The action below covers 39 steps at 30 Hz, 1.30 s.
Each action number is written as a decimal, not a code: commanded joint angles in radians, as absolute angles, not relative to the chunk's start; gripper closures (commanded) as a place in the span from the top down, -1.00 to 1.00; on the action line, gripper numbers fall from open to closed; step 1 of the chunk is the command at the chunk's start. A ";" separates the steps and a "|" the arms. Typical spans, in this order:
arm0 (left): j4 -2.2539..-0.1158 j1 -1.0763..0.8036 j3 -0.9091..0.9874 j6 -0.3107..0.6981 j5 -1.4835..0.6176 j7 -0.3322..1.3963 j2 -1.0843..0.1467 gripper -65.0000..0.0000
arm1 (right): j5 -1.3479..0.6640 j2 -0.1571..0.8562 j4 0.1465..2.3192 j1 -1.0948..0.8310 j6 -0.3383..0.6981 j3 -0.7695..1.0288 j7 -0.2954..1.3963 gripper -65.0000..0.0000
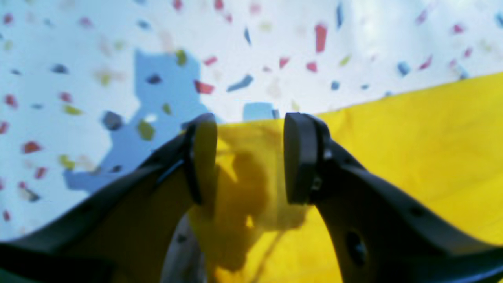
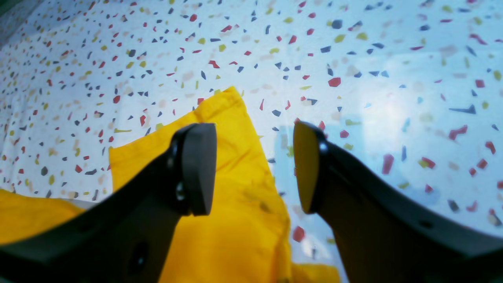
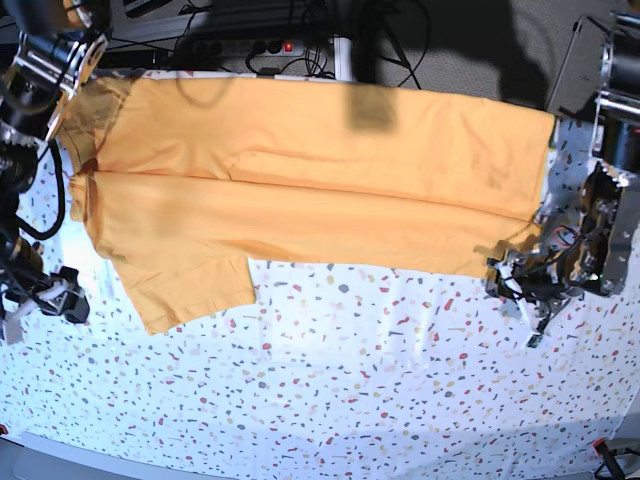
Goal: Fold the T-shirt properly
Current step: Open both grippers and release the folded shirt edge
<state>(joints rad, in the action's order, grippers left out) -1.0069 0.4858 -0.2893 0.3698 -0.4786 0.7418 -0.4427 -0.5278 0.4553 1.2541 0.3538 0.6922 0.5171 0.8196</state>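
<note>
The mustard-yellow T-shirt (image 3: 300,180) lies spread along the far side of the table, with one sleeve (image 3: 190,290) sticking out toward the front at the left. My left gripper (image 1: 249,157) is open, low over the shirt's edge (image 1: 412,149), with yellow cloth showing between the jaws. In the base view it (image 3: 517,280) is at the shirt's right front corner. My right gripper (image 2: 255,169) is open and hovers over the sleeve (image 2: 235,220). In the base view it (image 3: 60,298) is just left of the sleeve.
The white speckled tablecloth (image 3: 350,380) covers the table in front of the shirt. A power strip and cables (image 3: 260,45) lie behind the table's far edge. Arm bodies stand at the left (image 3: 30,80) and right (image 3: 610,200) edges.
</note>
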 commanded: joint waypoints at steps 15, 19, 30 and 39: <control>-0.784 0.594 -0.281 0.366 -0.352 0.739 -0.414 -0.34 | -0.501 0.476 1.189 0.455 0.698 0.267 0.768 -0.03; -0.785 0.599 -0.281 0.366 -0.388 0.756 -0.416 -1.00 | -0.452 0.474 1.187 0.455 0.698 0.261 0.737 -0.03; -0.787 0.621 -0.281 0.368 -0.484 0.762 -0.416 -1.00 | -0.186 0.474 0.697 0.729 0.653 0.260 0.620 -0.03; -0.787 0.620 -0.281 0.368 -0.483 0.763 -0.416 -1.00 | -0.081 0.455 0.365 0.871 0.653 0.260 0.565 -0.03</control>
<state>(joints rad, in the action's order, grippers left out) -0.7742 0.5903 -0.2867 0.3660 -0.4763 0.7662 -0.4042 -0.0689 0.4446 0.3531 0.8352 0.6510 0.2592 0.5861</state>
